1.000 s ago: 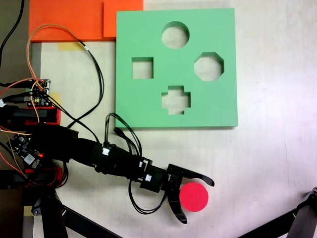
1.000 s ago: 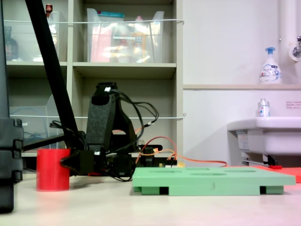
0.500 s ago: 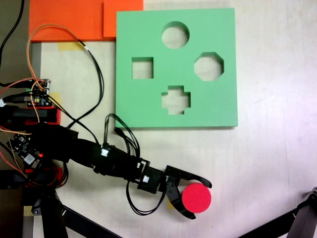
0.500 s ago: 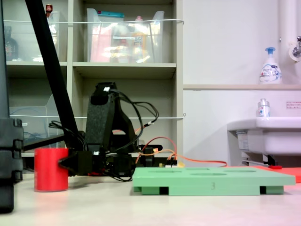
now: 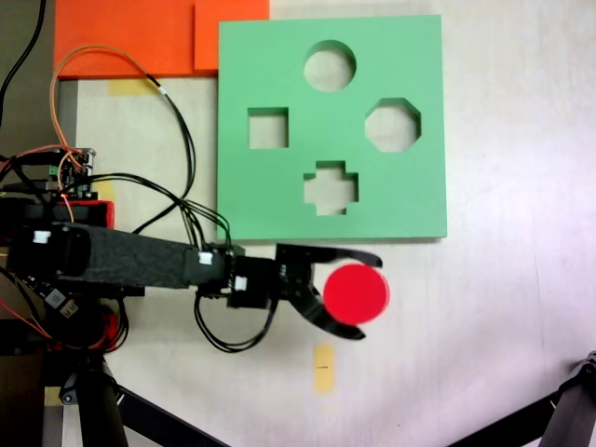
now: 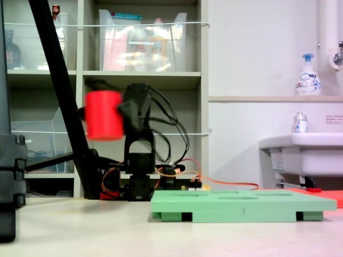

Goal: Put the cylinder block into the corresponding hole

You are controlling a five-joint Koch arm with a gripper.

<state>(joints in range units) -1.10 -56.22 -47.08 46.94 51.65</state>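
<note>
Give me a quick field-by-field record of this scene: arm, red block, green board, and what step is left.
gripper: jaws closed around the cylinder block
cylinder block: red, lifted well off the table, motion-blurred in the second exterior view
board: green, flat on the table, four cut-outs, all empty
round hole: at the board's far edge from the block in the first exterior view
block position: just off the board's near edge, not over any cut-out
remaining: carry block over round hole and lower it in

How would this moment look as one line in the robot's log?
claw: shut on cylinder block | block: lifted clear of table | round hole: empty | phase: carrying toward green board
</note>
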